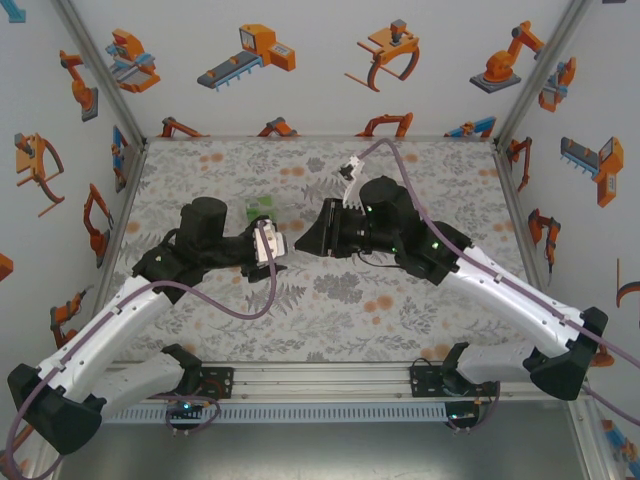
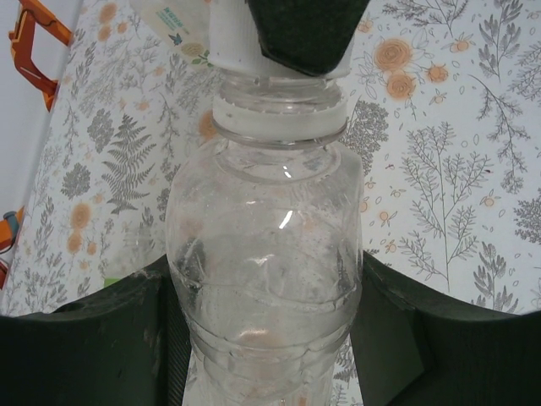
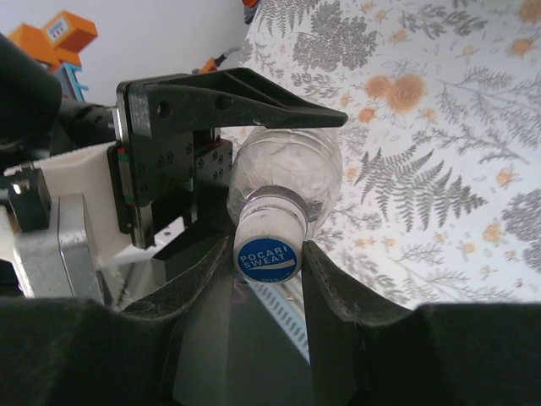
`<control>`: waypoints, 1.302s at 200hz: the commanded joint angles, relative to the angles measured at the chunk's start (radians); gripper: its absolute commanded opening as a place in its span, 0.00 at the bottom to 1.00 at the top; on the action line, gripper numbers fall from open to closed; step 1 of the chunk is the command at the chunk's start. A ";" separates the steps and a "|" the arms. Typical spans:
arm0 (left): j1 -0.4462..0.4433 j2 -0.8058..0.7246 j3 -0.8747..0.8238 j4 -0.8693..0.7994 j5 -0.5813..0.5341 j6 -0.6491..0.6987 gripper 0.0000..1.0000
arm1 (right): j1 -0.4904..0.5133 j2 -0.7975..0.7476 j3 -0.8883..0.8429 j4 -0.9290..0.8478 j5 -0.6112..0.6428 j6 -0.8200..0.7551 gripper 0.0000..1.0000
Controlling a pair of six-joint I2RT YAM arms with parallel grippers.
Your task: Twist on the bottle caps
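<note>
A clear bottle lies level above the table, its body clamped between my left gripper's fingers. In the top view that gripper sits mid-table, facing my right gripper. A cap with a blue printed top and white sides sits on the bottle's neck. My right gripper is shut on it, one pad touching each side. From the left wrist, the cap is half hidden behind a dark right finger. A second bottle with a green label lies just behind the left gripper.
The floral table cover spreads around both arms. Walls with orange robot pictures enclose the back and sides. A metal rail with the arm bases runs along the near edge. A purple cable loops over the right arm.
</note>
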 commanded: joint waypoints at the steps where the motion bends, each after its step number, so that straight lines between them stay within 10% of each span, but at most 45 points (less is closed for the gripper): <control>1: -0.008 -0.019 -0.002 0.044 0.044 -0.005 0.00 | 0.003 0.021 -0.001 0.038 0.006 0.128 0.00; 64: -0.007 -0.020 -0.002 0.045 0.040 -0.004 0.00 | 0.004 0.013 0.030 -0.022 0.039 0.086 0.45; 145: -0.007 -0.018 -0.002 0.044 0.043 -0.004 0.00 | 0.004 -0.067 0.076 -0.088 0.116 -0.082 0.63; 210: -0.007 -0.005 0.009 0.020 0.090 0.004 0.00 | 0.004 -0.223 -0.077 0.175 -0.058 -0.702 0.58; 260: -0.007 0.025 0.037 -0.036 0.169 0.024 0.00 | 0.004 -0.196 -0.034 0.006 -0.292 -1.275 0.51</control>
